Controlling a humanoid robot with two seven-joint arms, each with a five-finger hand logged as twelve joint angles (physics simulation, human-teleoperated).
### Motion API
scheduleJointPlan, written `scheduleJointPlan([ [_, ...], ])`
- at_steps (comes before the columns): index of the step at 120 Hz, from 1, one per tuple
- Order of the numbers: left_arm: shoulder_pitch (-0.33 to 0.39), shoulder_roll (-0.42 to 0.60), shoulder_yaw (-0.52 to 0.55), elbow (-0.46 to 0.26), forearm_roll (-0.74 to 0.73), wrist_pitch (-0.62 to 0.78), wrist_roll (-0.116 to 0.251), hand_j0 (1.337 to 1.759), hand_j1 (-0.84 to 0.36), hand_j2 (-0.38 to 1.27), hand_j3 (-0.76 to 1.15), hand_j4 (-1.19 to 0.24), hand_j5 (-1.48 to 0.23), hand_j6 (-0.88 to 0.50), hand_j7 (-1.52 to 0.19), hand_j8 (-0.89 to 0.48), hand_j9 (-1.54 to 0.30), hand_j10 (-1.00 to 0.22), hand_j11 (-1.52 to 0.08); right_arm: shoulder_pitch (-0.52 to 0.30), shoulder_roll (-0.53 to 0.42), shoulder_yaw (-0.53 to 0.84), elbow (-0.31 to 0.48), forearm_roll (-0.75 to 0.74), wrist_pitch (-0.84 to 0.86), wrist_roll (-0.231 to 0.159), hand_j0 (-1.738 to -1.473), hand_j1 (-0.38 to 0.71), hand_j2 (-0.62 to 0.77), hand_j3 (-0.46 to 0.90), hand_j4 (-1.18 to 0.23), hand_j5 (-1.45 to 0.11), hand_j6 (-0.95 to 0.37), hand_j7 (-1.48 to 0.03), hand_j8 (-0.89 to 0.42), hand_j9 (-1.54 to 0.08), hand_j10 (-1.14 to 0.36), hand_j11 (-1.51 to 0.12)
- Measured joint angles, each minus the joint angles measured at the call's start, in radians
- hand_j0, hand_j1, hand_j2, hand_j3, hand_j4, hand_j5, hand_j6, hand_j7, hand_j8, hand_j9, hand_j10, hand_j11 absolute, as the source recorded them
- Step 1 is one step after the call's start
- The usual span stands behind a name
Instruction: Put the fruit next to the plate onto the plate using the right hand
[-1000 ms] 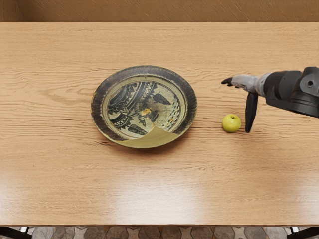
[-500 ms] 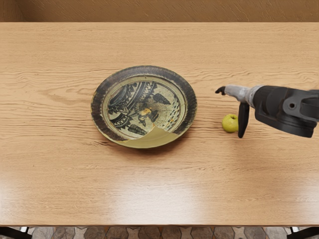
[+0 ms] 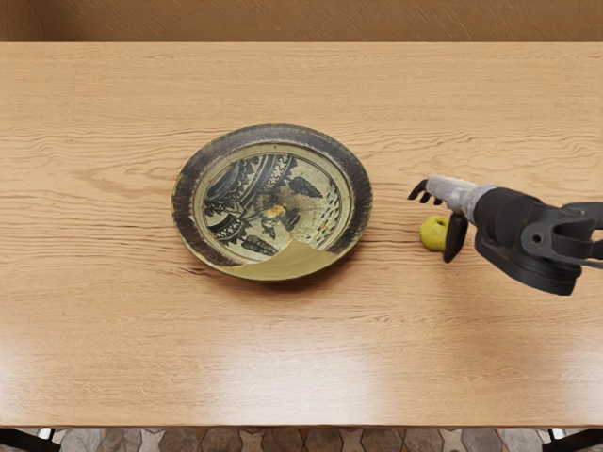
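A small yellow-green apple lies on the wooden table to the right of a dark-rimmed patterned plate. My right hand comes in from the right edge and sits directly over and around the apple. Its fingers are spread above the fruit, and the thumb hangs down on the apple's right side, partly covering it. The hand is open and has not closed on the fruit. The plate holds nothing. The left arm does not show.
The wooden table runs to a front edge near the bottom of the view. Bare wood separates the plate's right rim from the apple.
My right hand has dropped and moved left, from beside the apple to over it. The thumb now overlaps the apple's right side. Apple and plate have not moved.
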State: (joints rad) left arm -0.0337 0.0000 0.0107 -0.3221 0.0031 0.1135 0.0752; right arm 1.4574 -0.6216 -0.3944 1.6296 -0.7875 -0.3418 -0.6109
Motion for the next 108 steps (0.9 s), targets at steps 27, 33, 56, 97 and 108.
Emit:
scheduleJointPlan([
  [27, 0.0, 0.0, 0.0, 0.0, 0.0, 0.0, 0.0, 1.658, 0.35, 0.0, 0.0, 0.0, 0.0, 0.0, 0.0, 0.0, 0.0, 0.0, 0.0, 0.005, 0.011, -0.028, -0.014, -0.001, -0.002, 0.0, -1.658, -0.02, -0.05, 0.0, -0.27, -0.35, -0.28, -0.35, -0.28, -0.35, -0.27, -0.35],
  [33, 0.0, 0.0, 0.0, 0.0, 0.0, 0.0, 0.0, 1.658, 0.35, 0.0, 0.0, 0.0, 0.0, 0.0, 0.0, 0.0, 0.0, 0.0, 0.0, 0.005, 0.013, -0.03, -0.017, -0.001, -0.002, 0.0, -1.658, -0.02, -0.05, 0.0, -0.28, -0.36, -0.28, -0.36, -0.28, -0.36, -0.28, -0.36],
  [56, 0.0, 0.0, 0.0, 0.0, 0.0, 0.0, 0.0, 1.658, 0.35, 0.0, 0.0, 0.0, 0.0, 0.0, 0.0, 0.0, 0.0, 0.0, 0.0, 0.004, 0.06, -0.038, -0.061, -0.002, -0.001, 0.0, -1.658, -0.02, -0.05, 0.0, -0.28, -0.36, -0.28, -0.36, -0.28, -0.36, -0.28, -0.36],
  [97, 0.0, 0.0, 0.0, 0.0, 0.0, 0.0, 0.0, 1.658, 0.35, 0.0, 0.0, 0.0, 0.0, 0.0, 0.0, 0.0, 0.0, 0.0, 0.0, -0.007, 0.092, -0.082, -0.079, -0.019, -0.065, 0.0, -1.658, -0.02, -0.05, 0.0, -0.28, -0.36, -0.28, -0.36, -0.28, -0.36, -0.28, -0.36],
  [108, 0.0, 0.0, 0.0, 0.0, 0.0, 0.0, 0.0, 1.658, 0.35, 0.0, 0.0, 0.0, 0.0, 0.0, 0.0, 0.0, 0.0, 0.0, 0.0, -0.015, 0.1, -0.086, -0.087, -0.021, -0.086, 0.0, -1.658, -0.02, -0.05, 0.0, -0.28, -0.36, -0.28, -0.36, -0.28, -0.36, -0.28, -0.36],
])
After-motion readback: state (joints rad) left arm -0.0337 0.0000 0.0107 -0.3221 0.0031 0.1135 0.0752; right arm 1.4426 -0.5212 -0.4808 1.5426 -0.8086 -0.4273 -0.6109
